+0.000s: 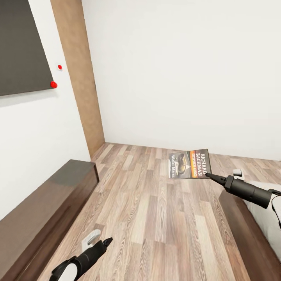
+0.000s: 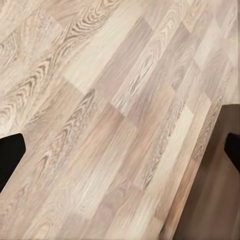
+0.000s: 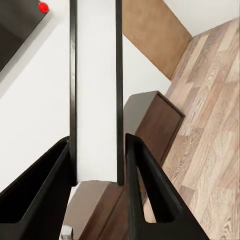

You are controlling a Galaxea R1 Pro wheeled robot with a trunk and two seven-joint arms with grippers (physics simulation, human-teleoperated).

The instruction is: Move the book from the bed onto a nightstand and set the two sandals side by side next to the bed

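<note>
At about seven o'clock in the head view, nearest the camera, the left gripper (image 1: 106, 242) hangs low over the wood-plank floor (image 1: 156, 218); its fingers look drawn together to a narrow tip there, while the left wrist view shows only dark finger edges (image 2: 10, 155) at the two sides with bare planks between, so I cannot tell how far apart they stand. Just beyond it, a small white fitting (image 1: 90, 239) is part of the same arm. Along the eight o'clock side runs a low dark brown cabinet (image 1: 47, 203) against the white wall (image 1: 39, 128). At four o'clock the bed (image 1: 249, 230) shows as a dark frame edge with pale mattress beside it. Above that edge, at about three o'clock, the right gripper (image 1: 208, 175) holds the book (image 1: 190, 164) by its lower corner, cover facing the head camera, in the air above the floor; in the right wrist view its fingers (image 3: 145, 190) are pinched on the book's thin edge (image 3: 95, 90). Farther off, at ten o'clock, a dark panel (image 1: 21, 47) with two red dots (image 1: 54, 84) hangs on the wall beside a tan strip (image 1: 80, 78).
</note>
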